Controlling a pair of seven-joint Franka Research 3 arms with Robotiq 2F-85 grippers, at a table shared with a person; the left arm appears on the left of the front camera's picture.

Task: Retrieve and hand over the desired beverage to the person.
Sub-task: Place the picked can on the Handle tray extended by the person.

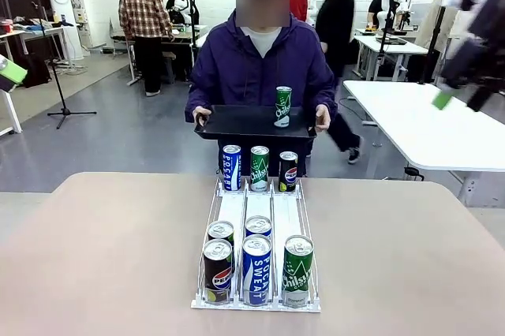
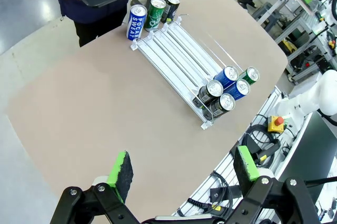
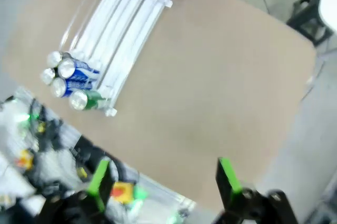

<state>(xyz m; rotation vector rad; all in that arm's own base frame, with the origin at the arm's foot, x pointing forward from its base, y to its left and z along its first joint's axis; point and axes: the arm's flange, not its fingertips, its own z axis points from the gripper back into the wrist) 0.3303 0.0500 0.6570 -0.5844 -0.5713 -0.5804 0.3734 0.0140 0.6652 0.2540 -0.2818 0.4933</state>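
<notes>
The person (image 1: 263, 60), in a dark purple jacket, stands at the table's far side holding a black tray (image 1: 237, 123) with both hands. A green can (image 1: 282, 106) stands upright on the tray. On the table a white wire rack (image 1: 258, 218) holds a blue, a green and a black can at its far end and several cans (image 1: 256, 261) at its near end. My left gripper (image 2: 184, 169) hangs open, high above the table's left side. My right gripper (image 3: 163, 176) is open too, raised off the table at the upper right (image 1: 459, 99). Neither holds anything.
The tan table (image 1: 102, 257) is bare on both sides of the rack. A white table (image 1: 426, 123) stands behind at the right. Other people and desks are farther back. A red emergency button (image 2: 277, 122) and cables sit beyond the table edge.
</notes>
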